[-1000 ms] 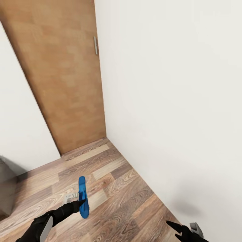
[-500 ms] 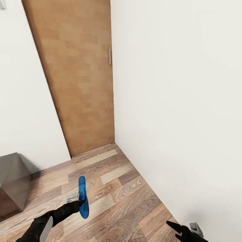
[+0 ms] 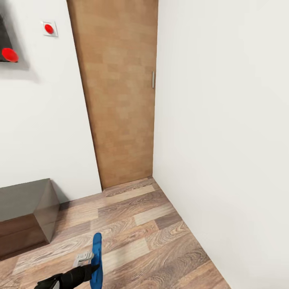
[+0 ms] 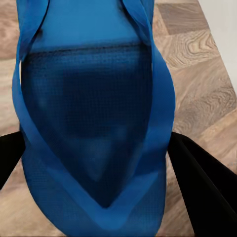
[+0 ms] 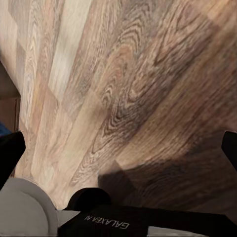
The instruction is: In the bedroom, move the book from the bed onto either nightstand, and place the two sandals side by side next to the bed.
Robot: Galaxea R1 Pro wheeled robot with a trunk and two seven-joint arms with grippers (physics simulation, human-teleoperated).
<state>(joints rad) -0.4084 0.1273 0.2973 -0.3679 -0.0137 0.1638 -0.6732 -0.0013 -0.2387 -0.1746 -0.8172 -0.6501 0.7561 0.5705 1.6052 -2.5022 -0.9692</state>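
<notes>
Your view has turned left: a dark low cabinet (image 3: 28, 212) now shows. Your left gripper (image 3: 94, 268) still clamps one blue sandal (image 3: 96, 261), its lower end cut off. Your right gripper (image 5: 118, 148) stands wide over the floor (image 5: 128, 89).

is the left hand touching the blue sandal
Touching. In the left wrist view the sandal sits between the left hand's two black fingers, pressed against both; the head view shows it held edge-up off the floor.
</notes>
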